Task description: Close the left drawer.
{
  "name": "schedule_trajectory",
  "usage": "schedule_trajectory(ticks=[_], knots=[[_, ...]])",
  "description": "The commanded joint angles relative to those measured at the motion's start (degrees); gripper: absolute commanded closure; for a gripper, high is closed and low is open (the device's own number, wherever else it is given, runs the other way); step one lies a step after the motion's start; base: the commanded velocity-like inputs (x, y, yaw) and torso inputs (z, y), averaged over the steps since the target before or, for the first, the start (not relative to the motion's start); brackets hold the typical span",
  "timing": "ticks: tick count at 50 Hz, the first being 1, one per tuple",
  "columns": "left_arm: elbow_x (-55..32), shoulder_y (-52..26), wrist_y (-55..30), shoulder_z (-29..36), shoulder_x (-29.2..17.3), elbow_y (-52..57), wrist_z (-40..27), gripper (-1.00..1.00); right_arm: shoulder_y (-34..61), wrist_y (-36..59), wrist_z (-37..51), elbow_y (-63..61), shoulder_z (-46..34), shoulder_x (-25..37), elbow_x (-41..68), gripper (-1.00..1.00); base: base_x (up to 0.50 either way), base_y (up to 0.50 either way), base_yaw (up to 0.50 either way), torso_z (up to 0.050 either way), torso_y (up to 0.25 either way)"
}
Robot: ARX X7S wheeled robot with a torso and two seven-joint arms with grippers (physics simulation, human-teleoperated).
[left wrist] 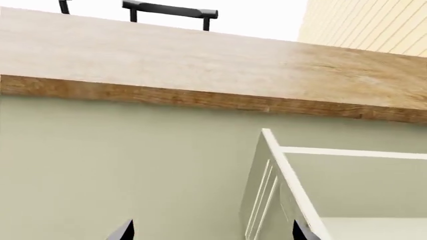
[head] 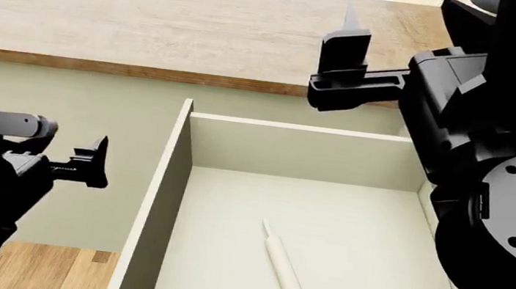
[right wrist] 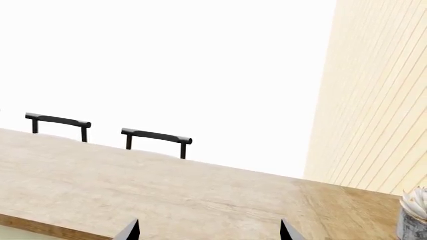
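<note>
Bright, flat, shadowless, sharp render

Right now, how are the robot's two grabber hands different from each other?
The left gripper sits low, beside the outer side of the open left drawer; the right gripper is held higher, over the wooden countertop. The left gripper looks smaller in the head view, the right gripper bigger. Both are black, open and holding nothing.
</note>
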Motion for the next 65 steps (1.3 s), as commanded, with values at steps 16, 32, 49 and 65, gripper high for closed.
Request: schedule_trajectory(ticks=[16, 32, 49, 65], knots=[[8.46, 1.24, 6.12, 7.08, 2.62, -13.64, 9.13, -1.0, 0.13, -0.51, 0.18, -0.03, -0.58, 0.28, 0.18, -1.0, 0.0, 0.0, 0.0, 0.0, 0.0], [12.53, 0.04, 7.19, 9.8, 3.63, -19.93, 9.16, -1.0, 0.33, -0.81, 0.36, -0.02, -0.9, 0.43, 0.3, -1.0, 0.0, 0.0, 0.0, 0.0, 0.0], [14.23, -0.86, 6.39, 11.51, 4.58, -23.46, 8.74, -1.0, 0.08, -1.27, 0.25, -0.07, -1.2, 0.64, 0.12, -1.0, 0.0, 0.0, 0.0, 0.0, 0.0], [16.61, -3.0, 6.15, 14.62, 6.53, -27.8, 10.25, -1.0, 0.57, -1.51, 0.51, 0.01, -1.42, 0.82, 0.47, -1.0, 0.0, 0.0, 0.0, 0.0, 0.0]])
